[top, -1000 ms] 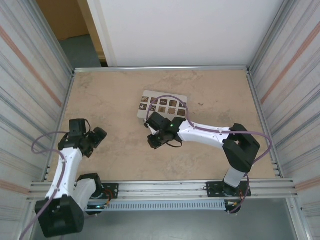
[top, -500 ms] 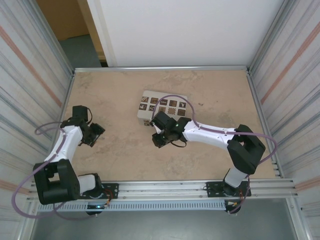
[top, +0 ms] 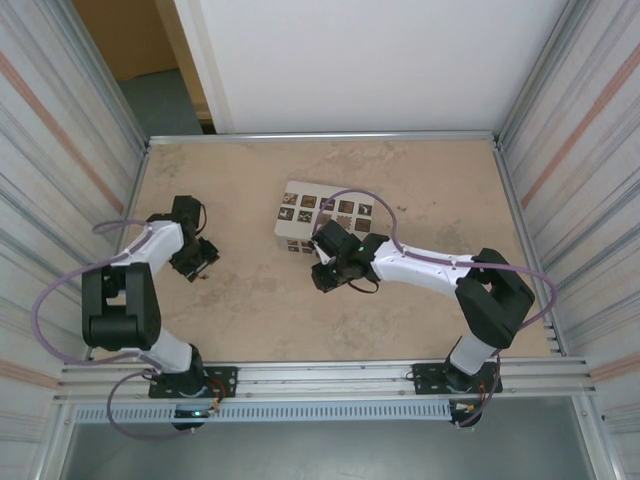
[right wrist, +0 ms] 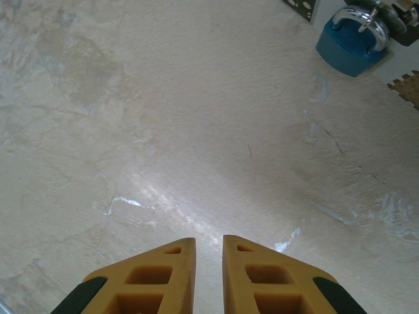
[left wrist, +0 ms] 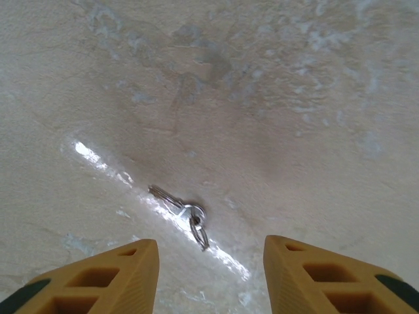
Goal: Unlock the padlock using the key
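Key (left wrist: 181,212) lies below the half-open, empty left gripper (left wrist: 209,252), while the right gripper (right wrist: 208,245), nearly closed and empty, sits near the padlock (right wrist: 347,51).

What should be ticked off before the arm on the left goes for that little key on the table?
1. Key in plain sight, lying flat on the table: ok.
2. Key between the two fingers of the left gripper: ok, though nearer one finger than the other.
3. Left gripper open wide enough to straddle the key: ok.
4. Key gripped: not ok, nothing touches it yet.
5. Padlock steadied by the right gripper: not ok, its jaws are close together and empty, well apart from the padlock.
6. Keyhole facing a reachable way: cannot tell.
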